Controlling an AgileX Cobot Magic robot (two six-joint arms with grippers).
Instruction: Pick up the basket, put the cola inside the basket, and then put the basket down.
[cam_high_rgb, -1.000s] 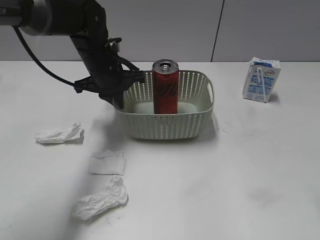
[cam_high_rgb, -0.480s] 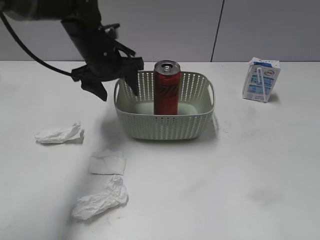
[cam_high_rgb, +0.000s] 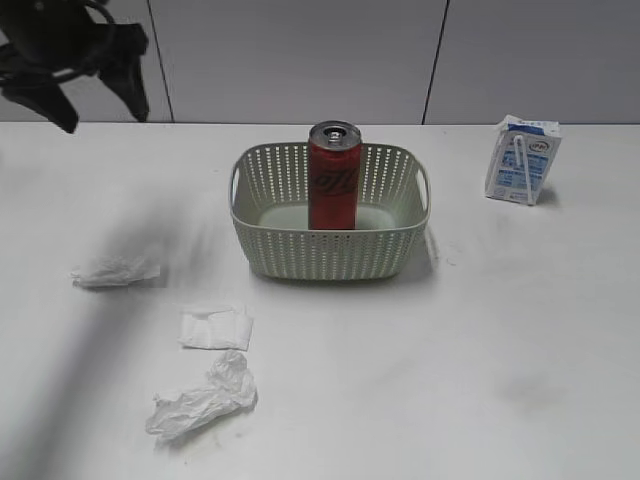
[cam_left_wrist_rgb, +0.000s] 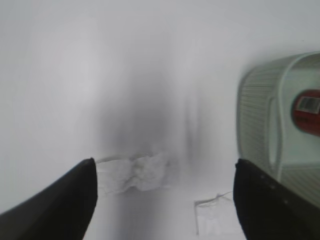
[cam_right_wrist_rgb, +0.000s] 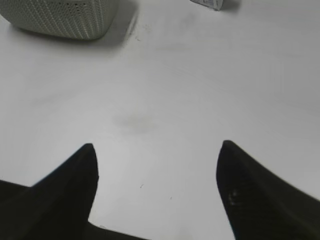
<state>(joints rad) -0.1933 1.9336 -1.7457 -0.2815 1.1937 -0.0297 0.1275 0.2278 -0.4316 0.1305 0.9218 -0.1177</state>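
The pale grey-green basket (cam_high_rgb: 330, 255) stands on the white table, mid-back. The red cola can (cam_high_rgb: 333, 180) stands upright inside it. The basket (cam_left_wrist_rgb: 260, 125) and the can (cam_left_wrist_rgb: 307, 110) also show at the right edge of the left wrist view. My left gripper (cam_high_rgb: 95, 85) is open and empty, raised at the far left, well clear of the basket; its jaws (cam_left_wrist_rgb: 165, 200) frame bare table and tissue. My right gripper (cam_right_wrist_rgb: 157, 165) is open and empty over bare table; it is out of the exterior view. A corner of the basket (cam_right_wrist_rgb: 65, 20) shows in the right wrist view.
A blue-and-white drink carton (cam_high_rgb: 522, 160) stands at the back right. Three crumpled tissues lie left of and in front of the basket: one (cam_high_rgb: 115, 271) at the left, one (cam_high_rgb: 215, 328) flat, one (cam_high_rgb: 200, 400) nearer the front.
My left gripper has let go of the basket's left rim and moved up and to the left, away from it. The basket and can stay put.
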